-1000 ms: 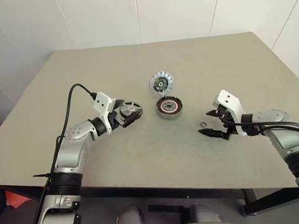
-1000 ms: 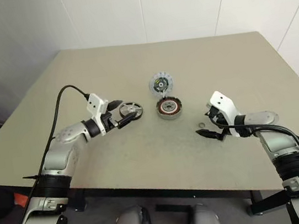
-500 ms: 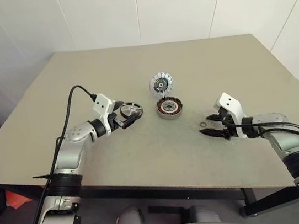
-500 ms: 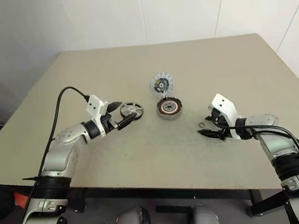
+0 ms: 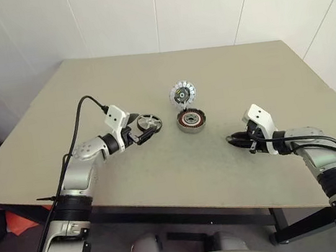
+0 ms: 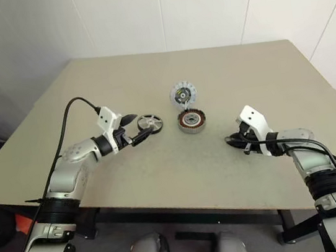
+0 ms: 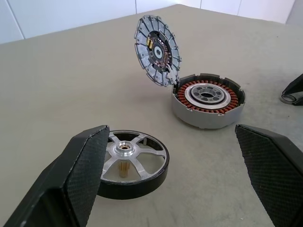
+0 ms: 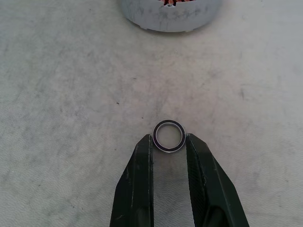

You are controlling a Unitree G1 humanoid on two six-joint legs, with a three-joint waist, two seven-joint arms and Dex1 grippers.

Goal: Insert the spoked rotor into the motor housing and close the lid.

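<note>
The left gripper point(image 7: 170, 179) stands wide open – its two black fingers point(image 7: 80, 175) are spread far apart and grip nothing. The spoked rotor point(image 7: 130, 163) lies flat on the table point(image 5: 162, 177), just beside the inner face of one finger and well clear of the other; whether it touches that finger cannot be told. Its silver spokes and central hub face up inside a dark rim.

Beyond the left fingertips, near but apart from the rotor, sits the motor housing point(image 7: 208, 100) with its ring of copper windings and pale central hub exposed. The lid point(image 7: 157, 49) stands tilted up on edge at the housing's far rim, its ribbed inner face turned toward the left gripper.

The right gripper point(image 8: 169, 142) is narrowed almost to closure – its fingertips bracket a small washer ring point(image 8: 169, 136) lying flat on the table. Both tips sit against the ring's outer edge; a firm grip cannot be confirmed. The housing's grey wall lies straight ahead of these fingertips, well apart from the ring.
</note>
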